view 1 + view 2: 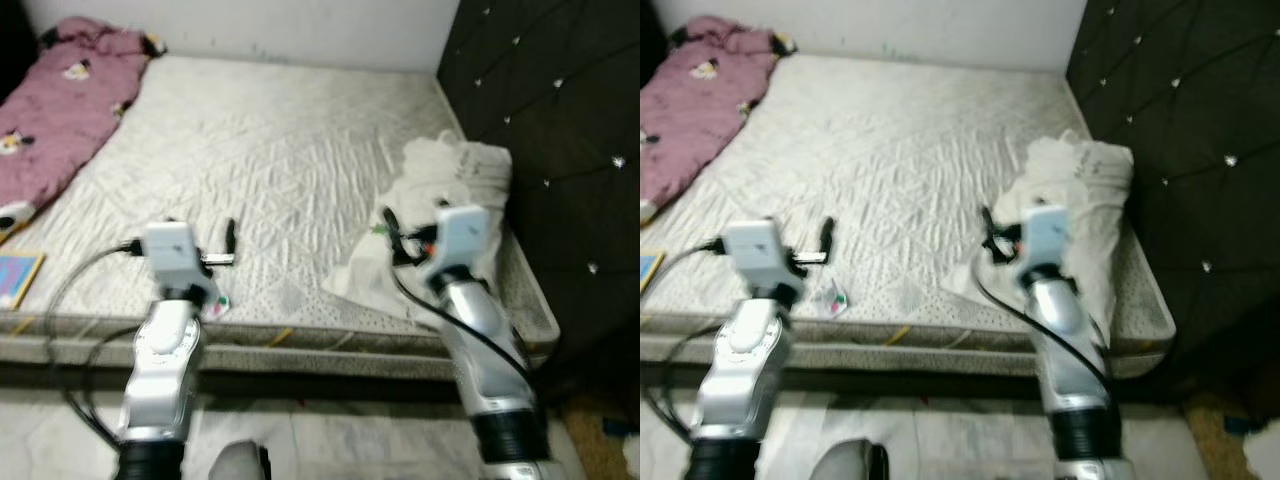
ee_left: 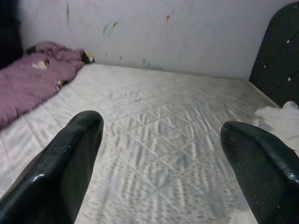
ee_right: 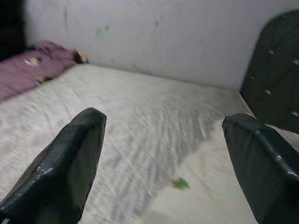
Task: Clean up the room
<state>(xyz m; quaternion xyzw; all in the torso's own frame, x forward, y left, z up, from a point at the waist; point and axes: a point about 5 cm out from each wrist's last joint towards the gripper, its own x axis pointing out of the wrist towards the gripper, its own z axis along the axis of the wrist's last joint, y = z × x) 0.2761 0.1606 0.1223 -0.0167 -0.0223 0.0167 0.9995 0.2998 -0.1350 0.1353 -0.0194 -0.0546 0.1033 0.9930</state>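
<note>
The mattress [image 1: 290, 170] is bare, quilted in a diamond pattern, off-white and slightly soiled. I take it as my landmark. A white cloth [image 1: 440, 200] lies crumpled at the mattress's right side, against the dark tufted headboard [image 1: 560, 140], with one flap spread flat toward the near edge. A small green scrap [image 3: 180, 184] sits on that flap. A pink blanket [image 1: 55, 110], printed with small figures, is heaped along the mattress's far left side, against the white wall [image 2: 187, 32]. A small wrapper [image 1: 835, 297] lies near the mattress's front edge, and a blue book [image 1: 18, 278] rests at its near left corner (only partly in frame).

My left gripper [image 2: 163, 135] hovers over the front-left part of the mattress. Its two black fingers [image 2: 65, 163] stand wide apart, with nothing between them and nothing touched. My right gripper [image 3: 163, 130] hovers over the spread flap of the cloth at the mattress's front right. Its fingers [image 3: 70, 163] are likewise spread wide and hold nothing. They do not touch the cloth.
</note>
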